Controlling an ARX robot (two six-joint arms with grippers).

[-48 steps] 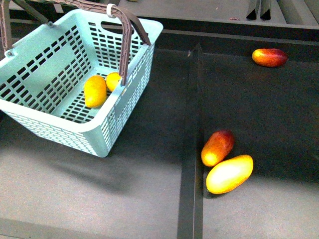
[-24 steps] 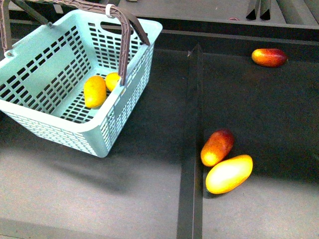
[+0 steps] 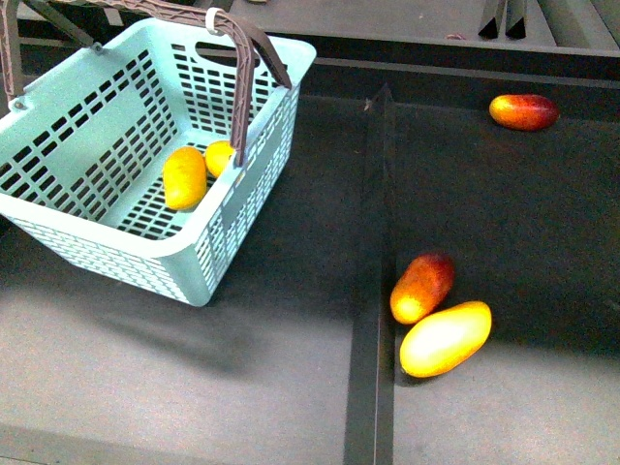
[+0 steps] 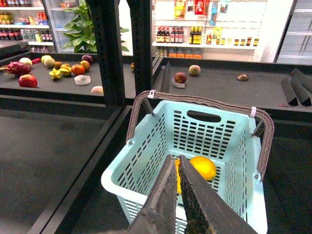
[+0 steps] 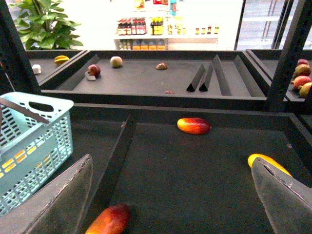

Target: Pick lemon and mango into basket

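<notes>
Now left pincer (image 4: 178, 163) closed (empty) above basket (image 4: 146, 183); right pincer (image 5: 171, 195) wide, empty.

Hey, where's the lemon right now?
In the front view the lemon lies on the floor of the turquoise basket at upper left, just right of the mango and partly behind a brown handle.

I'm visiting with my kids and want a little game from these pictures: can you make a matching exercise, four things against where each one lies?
Things:
1. lemon
2. pale yellow mango
3. lone red-blushed mango
4. basket

Places:
A. far edge of the right-hand bay, alone
B. left of the divider strip
C. inside the basket, beside the mango
D. near edge of the right-hand bay, against a red-blushed mango

Pairs: 1-C, 2-D, 3-A, 4-B
</notes>
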